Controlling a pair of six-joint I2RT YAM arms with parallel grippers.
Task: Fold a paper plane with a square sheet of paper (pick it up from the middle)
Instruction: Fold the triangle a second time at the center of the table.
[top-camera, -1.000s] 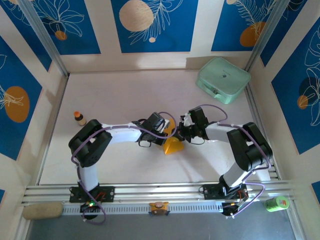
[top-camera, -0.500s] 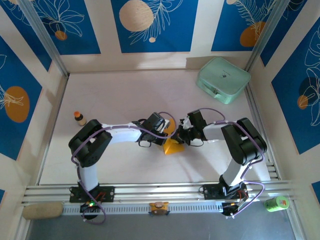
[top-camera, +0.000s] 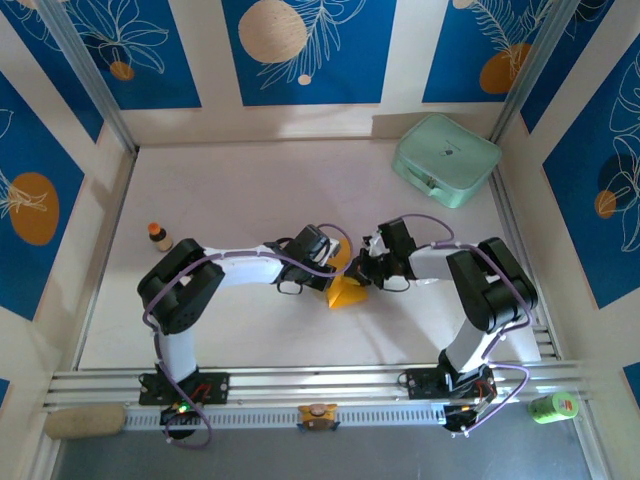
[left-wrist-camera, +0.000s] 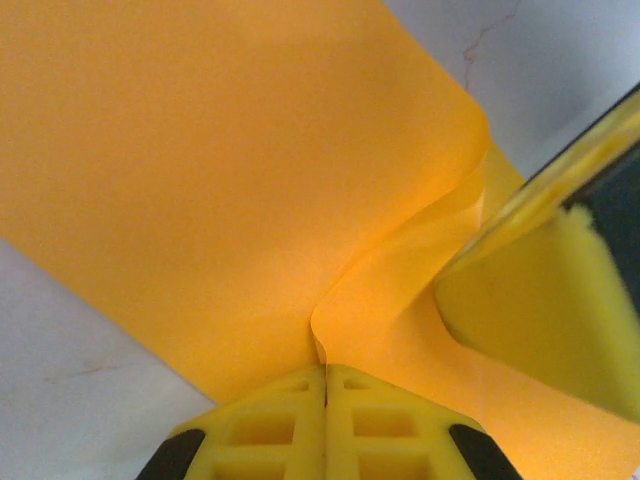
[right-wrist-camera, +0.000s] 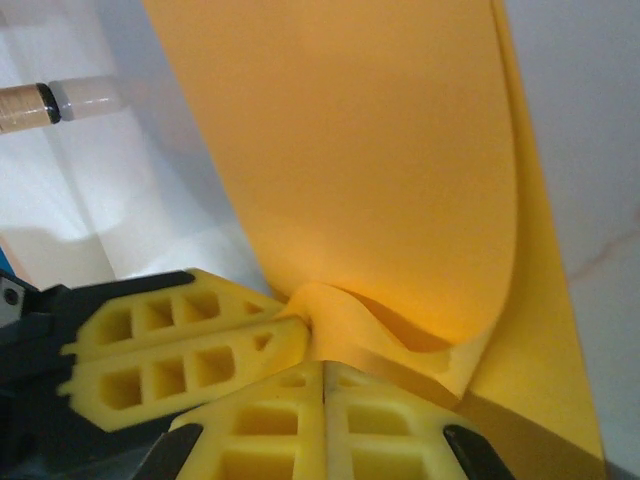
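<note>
Two hands meet at mid-tabletop (top-camera: 240, 190), both clamped on the paper (top-camera: 348, 295).

1. Change. Nearest the rail, the right arm (top-camera: 490, 290) has drawn its elbow slightly leftward over the last second. This has carried the right hand (top-camera: 363, 272) closer to the left hand (top-camera: 337, 272). From above, the paper now reads about the same as a second ago. Judgement: the sheet is being drawn together along a crease. A fold is in progress and no dart shape exists yet, so most of the task remains.

2. Left hand. In the left wrist view the fingers are fully closed with a tight seam. A curled ridge of paper runs into that seam, so this hand grips the sheet. One right-hand finger (left-wrist-camera: 540, 310) lies against the paper just beside it.

3. Right hand. In the right wrist view the fingers are fully closed. A crumpled bulge of paper enters the seam, so this hand grips the sheet too. The left hand's fingers (right-wrist-camera: 180, 350) touch it on one side. Beyond both grips the paper spreads away as one broad curved panel. Whether its far edge rests on the tabletop cannot be told.

4. Farther back. A bottle (top-camera: 158, 236) stands upright at the left and a case (top-camera: 445, 160) sits at the far right. Both are well apart from the paper.
</note>
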